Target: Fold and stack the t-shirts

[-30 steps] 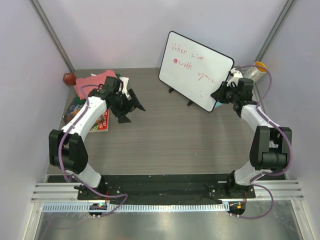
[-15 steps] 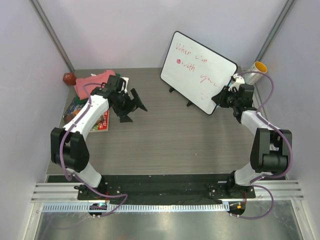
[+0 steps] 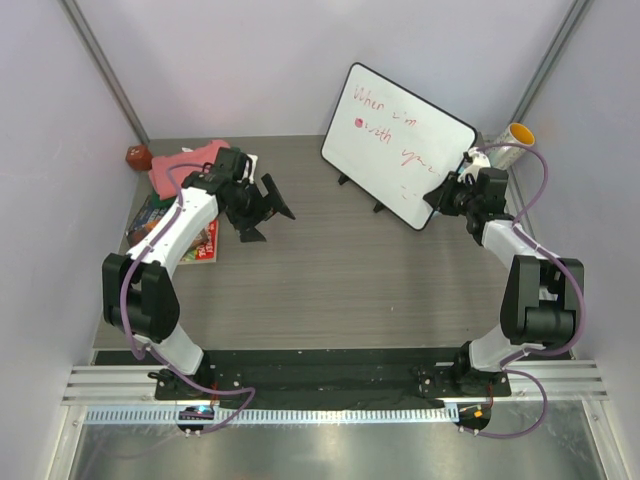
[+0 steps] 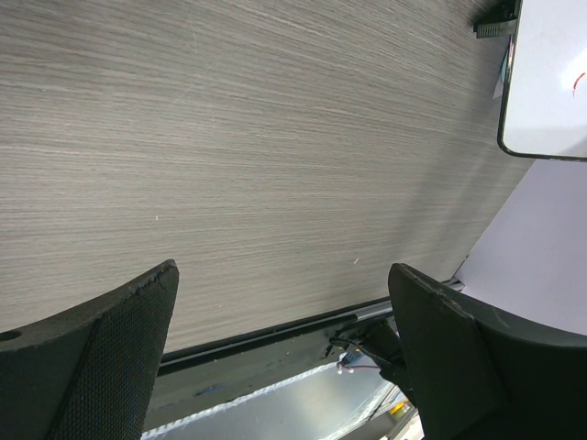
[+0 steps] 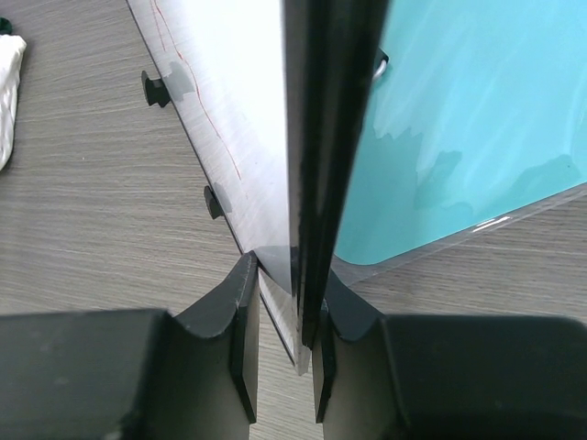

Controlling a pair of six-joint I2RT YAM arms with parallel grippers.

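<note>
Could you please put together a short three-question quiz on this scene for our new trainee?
1. Fill in: the pink t-shirt lies in the table's far ____ corner.
2. True or false: the right gripper is shut on the whiteboard's edge.
3. What sits between the left gripper's fingers? A) the pink t-shirt B) nothing C) a marker
Key: 1 left; 2 true; 3 B.

Bench (image 3: 340, 280): grey wood-grain top. Beyond left claw (image 3: 268, 222): salmon-pink t-shirt (image 3: 185, 162) in a heap, dark red lump (image 3: 137, 156) at the corner. Left of that claw: glossy books (image 3: 170, 228). Whiteboard (image 3: 398, 140) stands on black feet, edge in right claw (image 3: 438, 196).
</note>
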